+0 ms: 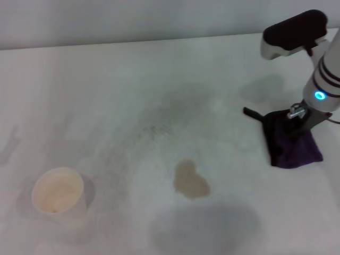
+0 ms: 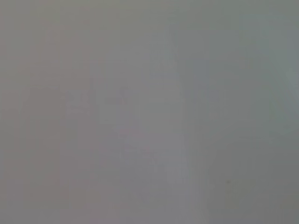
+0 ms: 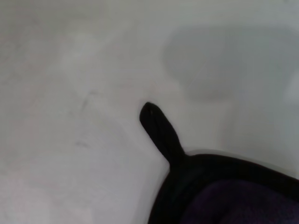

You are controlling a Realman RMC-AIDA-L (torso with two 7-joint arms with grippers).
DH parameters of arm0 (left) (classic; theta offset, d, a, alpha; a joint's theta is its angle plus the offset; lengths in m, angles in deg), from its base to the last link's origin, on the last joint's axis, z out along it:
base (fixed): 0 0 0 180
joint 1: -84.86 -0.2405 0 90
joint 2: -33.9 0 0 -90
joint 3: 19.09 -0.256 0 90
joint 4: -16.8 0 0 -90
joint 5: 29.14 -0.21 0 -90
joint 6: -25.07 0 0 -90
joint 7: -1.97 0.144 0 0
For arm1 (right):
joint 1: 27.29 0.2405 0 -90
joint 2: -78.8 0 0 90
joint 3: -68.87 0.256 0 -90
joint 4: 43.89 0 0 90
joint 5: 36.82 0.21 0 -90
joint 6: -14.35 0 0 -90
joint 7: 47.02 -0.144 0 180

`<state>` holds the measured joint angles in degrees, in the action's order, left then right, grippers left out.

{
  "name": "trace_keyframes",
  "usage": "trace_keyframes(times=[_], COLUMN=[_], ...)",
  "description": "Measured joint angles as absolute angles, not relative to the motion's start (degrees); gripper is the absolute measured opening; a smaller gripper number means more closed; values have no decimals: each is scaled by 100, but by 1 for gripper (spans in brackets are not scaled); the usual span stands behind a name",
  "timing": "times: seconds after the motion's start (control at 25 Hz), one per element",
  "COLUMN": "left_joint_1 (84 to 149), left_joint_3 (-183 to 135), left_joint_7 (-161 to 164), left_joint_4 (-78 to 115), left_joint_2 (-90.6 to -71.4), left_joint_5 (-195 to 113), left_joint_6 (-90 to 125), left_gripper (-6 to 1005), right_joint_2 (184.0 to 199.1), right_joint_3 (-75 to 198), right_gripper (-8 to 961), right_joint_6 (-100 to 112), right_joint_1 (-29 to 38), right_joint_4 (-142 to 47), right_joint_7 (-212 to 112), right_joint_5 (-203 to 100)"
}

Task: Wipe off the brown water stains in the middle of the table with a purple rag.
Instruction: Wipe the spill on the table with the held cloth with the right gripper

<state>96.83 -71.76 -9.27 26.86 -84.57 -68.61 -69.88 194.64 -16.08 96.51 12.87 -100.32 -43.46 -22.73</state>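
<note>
The brown water stain [image 1: 190, 180] is a small tan blotch near the middle front of the white table [image 1: 106, 90]. The purple rag [image 1: 292, 143] lies at the right, its black tab [image 1: 251, 112] pointing left. My right gripper [image 1: 298, 127] comes down from above onto the rag's top and touches it. The right wrist view shows the rag's black-edged corner [image 3: 219, 191] and tab [image 3: 159, 128] flat on the table [image 3: 70, 116]. The stain lies well to the left of the rag, apart from it. My left gripper is out of view; the left wrist view shows only a blank grey surface.
A paper cup [image 1: 57, 191] stands upright at the front left, well left of the stain. Faint grey smears [image 1: 159, 122] mark the table's middle. The table's far edge [image 1: 159, 40] meets a grey wall.
</note>
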Motion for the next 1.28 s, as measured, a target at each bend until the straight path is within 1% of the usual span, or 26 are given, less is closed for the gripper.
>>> trace_keyframes(times=[0.56,0.96,1.28], left_joint_1=[9690,9690,9699], left_joint_3=[-7174,-7174,-7173], left_joint_7=[-927,-927,-927], left_joint_4=[2691,2691,2691], left_joint_2=[-8470,-8475,-8469], left_joint_5=[-6851,-6851,-6857], left_joint_6=[-6968,-6977,-6980], left_gripper=[891,890,890], right_joint_2=[19495,19499,19500], right_joint_3=[-3017,-4512,-5011], right_gripper=[38,36,36], right_joint_6=[9541,9057,8584], right_joint_1=[1325,1632,1752], right_joint_4=[-10734,-11002,-11014], right_joint_7=[-4782,-5177,-5018], right_joint_5=[-1189,237,1083])
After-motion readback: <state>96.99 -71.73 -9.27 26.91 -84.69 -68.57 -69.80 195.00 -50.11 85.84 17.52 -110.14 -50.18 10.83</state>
